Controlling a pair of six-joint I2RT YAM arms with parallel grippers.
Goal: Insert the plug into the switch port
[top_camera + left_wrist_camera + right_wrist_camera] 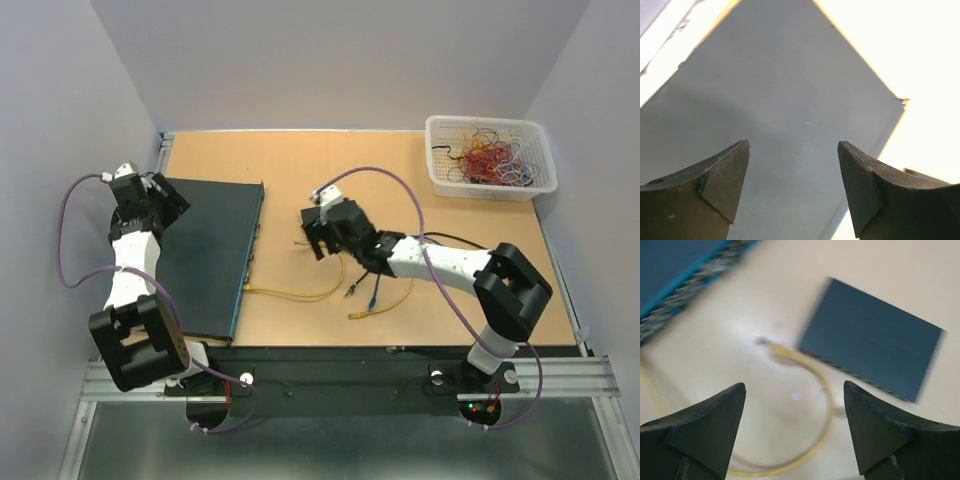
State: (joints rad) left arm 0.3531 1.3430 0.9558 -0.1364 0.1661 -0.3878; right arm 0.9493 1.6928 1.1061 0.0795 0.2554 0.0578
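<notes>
The large dark switch (205, 250) lies at the left, its port side along the right edge. It fills the left wrist view (790, 100). A yellow cable (300, 293) runs from that port side across the table. My left gripper (172, 203) hovers open and empty over the switch's far left part (793, 142). My right gripper (314, 243) is open and empty above the table, right of the switch (794, 385). Below it, blurred, lie a yellow cable loop (826, 395) with a plug end (764, 343) and a small dark box (872, 360).
Loose cables lie right of the switch: a yellow plug (355, 315), a blue-ended one (372, 298) and a black one (352, 290). A white basket (440, 178) of coloured wires stands at the back right. The switch edge shows in the right wrist view (675, 275).
</notes>
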